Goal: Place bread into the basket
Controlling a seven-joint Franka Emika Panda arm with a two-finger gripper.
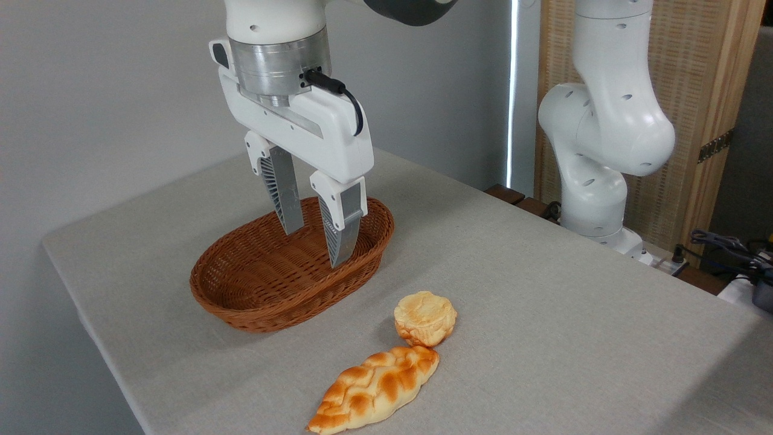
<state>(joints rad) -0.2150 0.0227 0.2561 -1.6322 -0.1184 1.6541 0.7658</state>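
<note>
The arm's upper part is cut off by the top of the frame. The gripper point(316, 248) hangs in the upper left over the basket point(253, 290), its fingers apart and empty, hiding part of the far rim. The bread point(424, 318), a small round scalloped bun with toasted orange patches, sits on the table point(543, 290) at lower centre, touching a braided loaf point(377, 388) just below it.
</note>
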